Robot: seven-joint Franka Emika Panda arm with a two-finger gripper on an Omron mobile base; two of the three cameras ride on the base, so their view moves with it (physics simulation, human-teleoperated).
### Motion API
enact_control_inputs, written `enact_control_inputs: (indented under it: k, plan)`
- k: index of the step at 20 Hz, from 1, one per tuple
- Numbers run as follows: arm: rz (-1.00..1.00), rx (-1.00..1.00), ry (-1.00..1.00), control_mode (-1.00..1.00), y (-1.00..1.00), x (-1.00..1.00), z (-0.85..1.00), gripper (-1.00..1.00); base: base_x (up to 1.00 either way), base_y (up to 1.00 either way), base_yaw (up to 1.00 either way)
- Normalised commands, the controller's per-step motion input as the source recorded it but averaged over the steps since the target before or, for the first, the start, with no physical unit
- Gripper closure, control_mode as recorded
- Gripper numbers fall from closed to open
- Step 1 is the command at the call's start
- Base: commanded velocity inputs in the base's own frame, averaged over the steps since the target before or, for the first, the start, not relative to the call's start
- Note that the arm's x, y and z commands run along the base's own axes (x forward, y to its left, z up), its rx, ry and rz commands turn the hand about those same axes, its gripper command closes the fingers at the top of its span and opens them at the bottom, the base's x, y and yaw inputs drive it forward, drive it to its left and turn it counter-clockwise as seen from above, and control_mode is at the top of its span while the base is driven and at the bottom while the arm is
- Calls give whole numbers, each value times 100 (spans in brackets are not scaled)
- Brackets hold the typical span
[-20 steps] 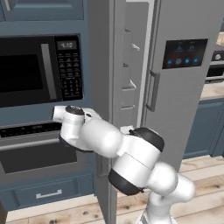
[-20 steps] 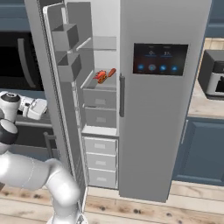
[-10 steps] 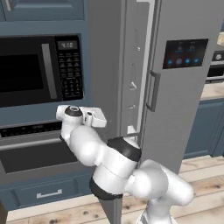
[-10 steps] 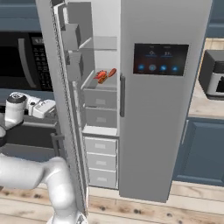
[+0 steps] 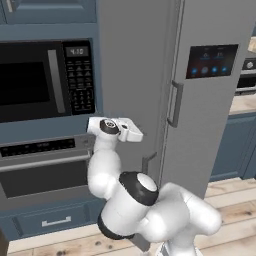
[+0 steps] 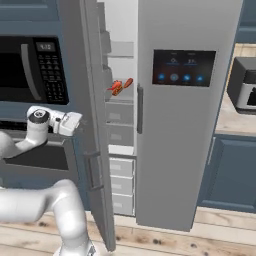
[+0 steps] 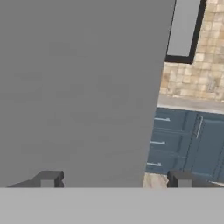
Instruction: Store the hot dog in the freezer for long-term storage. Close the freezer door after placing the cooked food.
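The freezer door [image 6: 93, 95], a tall plain grey panel with a slim handle low down, stands partly open in front of the freezer [image 6: 121, 60]. My gripper [image 5: 132, 131] is against the door's outer face at mid height, also seen from the right [image 6: 75, 123]. In the hand view the jaws are apart and open [image 7: 116, 179], with nothing between them and the grey door [image 7: 78, 87] just ahead. On a freezer shelf the small orange-brown hot dog [image 6: 127, 82] seems to lie beside a bright red item [image 6: 115, 88]; both are too small to be sure.
A black microwave [image 5: 42, 80] and an oven [image 5: 45, 170] are built in left of the freezer. The fridge door with a dark touch screen [image 6: 184, 66] is shut. A counter appliance [image 6: 245, 82] stands at the right. Blue cabinets and wooden floor lie below.
The freezer door has swung well toward shut, from edge-on to nearly face-on in the left base view. My gripper has moved right along with it.
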Motion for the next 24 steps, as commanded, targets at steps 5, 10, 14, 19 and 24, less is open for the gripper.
enact_control_inputs:
  k: [5,10,14,19,24]
  plan:
    - [29,17,-3,-100,-83,49,0,-100,0,0,0]
    - [16,8,5,-100,-48,68,0,-100,0,0,0]
    - [24,6,10,-100,-28,58,26,-100,0,0,0]
    - [24,0,16,-100,0,30,67,-100,0,0,0]
    - [25,0,22,-100,-1,28,80,-100,0,0,0]
